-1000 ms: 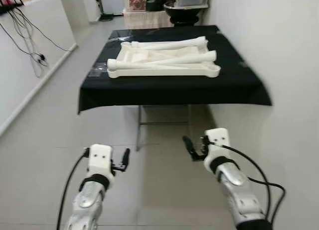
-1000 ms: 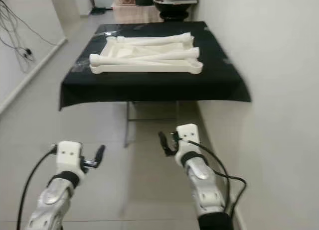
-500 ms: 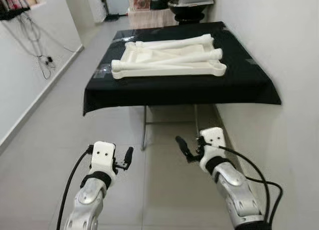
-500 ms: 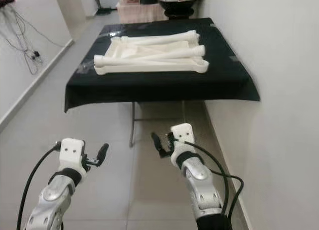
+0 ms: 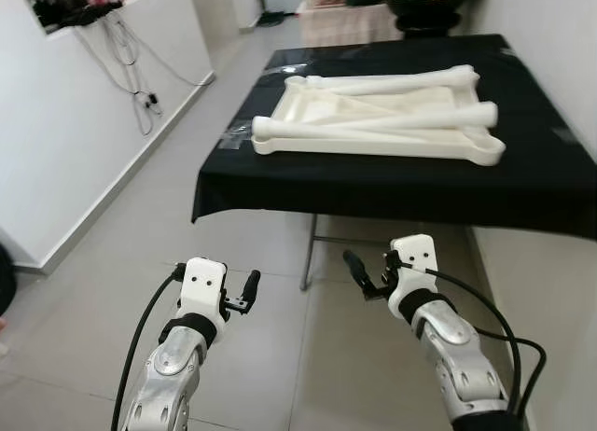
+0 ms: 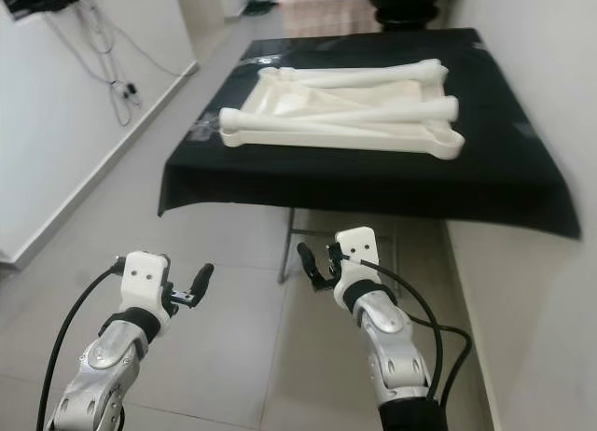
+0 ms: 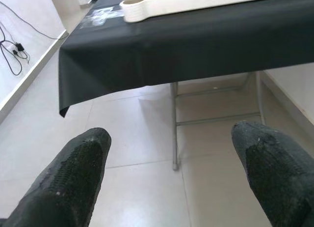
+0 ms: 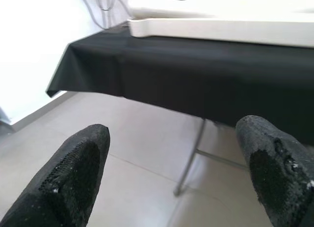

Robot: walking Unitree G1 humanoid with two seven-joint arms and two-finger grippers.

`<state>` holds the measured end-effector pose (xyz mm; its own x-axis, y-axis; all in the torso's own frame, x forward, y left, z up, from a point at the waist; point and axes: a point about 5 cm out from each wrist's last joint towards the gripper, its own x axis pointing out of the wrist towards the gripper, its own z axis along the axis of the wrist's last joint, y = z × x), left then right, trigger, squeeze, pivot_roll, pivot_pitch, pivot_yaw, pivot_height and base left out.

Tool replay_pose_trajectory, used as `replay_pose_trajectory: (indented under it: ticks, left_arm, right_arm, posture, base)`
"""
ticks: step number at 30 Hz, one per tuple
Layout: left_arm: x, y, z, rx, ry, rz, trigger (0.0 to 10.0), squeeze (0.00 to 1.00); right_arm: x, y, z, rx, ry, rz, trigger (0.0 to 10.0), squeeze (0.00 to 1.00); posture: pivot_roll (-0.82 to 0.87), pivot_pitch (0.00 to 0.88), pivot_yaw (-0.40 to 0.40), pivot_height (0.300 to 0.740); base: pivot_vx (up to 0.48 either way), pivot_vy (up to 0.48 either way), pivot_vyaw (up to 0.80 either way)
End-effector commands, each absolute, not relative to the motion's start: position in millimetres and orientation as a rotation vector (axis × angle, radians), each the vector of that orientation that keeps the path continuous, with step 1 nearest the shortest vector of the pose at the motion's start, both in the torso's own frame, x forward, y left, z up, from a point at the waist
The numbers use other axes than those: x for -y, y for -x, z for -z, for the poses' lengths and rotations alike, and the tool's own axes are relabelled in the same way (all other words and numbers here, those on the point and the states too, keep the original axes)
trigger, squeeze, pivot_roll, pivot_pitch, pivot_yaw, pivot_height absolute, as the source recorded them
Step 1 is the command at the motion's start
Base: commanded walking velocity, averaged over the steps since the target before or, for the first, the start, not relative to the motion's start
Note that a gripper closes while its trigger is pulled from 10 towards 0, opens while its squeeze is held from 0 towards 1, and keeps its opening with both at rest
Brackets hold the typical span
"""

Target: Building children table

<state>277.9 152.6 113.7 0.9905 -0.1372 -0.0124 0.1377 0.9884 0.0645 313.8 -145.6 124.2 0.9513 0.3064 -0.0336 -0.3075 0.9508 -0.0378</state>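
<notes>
Black cloth covers the bench (image 5: 392, 184); on it lies the cream children's tabletop (image 5: 378, 137), upturned, with loose legs (image 5: 401, 121) across it. Left claw (image 5: 250, 289) and right claw (image 5: 356, 271): both released, empty, forearms raised side by side over the tiled floor (image 5: 252, 254), well short of the bench.

head: down at table (image 5: 392, 184) | wrists: low, facing its edge
</notes>
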Motion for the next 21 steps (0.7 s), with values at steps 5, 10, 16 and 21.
replay_pose_trajectory:
  ticks: [5,10,16,21]
  left_arm:
    - [-153.7,-279.1,-116.1,-0.005,-0.084,0.151,10.0,0.00]
    - [-150.7,-281.4,-117.3,-0.001,-0.084,0.166,10.0,0.00]
    - [-149.9,-282.0,-116.5,-0.003,-0.084,0.175,10.0,0.00]
    - [-149.5,-282.6,-116.4,-0.003,-0.090,0.185,10.0,0.00]
  right_arm:
    - [141.5,-315.8,-124.6,-0.023,0.033,-0.326,10.0,0.00]
    - [141.6,-316.2,-123.8,-0.027,0.029,-0.324,10.0,0.00]
    - [142.7,-317.0,-121.1,-0.044,0.005,-0.316,10.0,0.00]
    - [142.0,-317.1,-121.2,-0.034,-0.006,-0.317,10.0,0.00]
  posture:
    - [-0.11,0.090,0.067,0.740]
    - [-0.10,0.083,0.063,0.740]
    - [-0.10,0.071,0.067,0.740]
    - [-0.10,0.064,0.074,0.740]
  base:
    - [0.292,0.000,0.00]
    - [0.292,0.000,0.00]
    - [0.284,0.000,-0.27]
    - [0.283,0.000,-0.72]
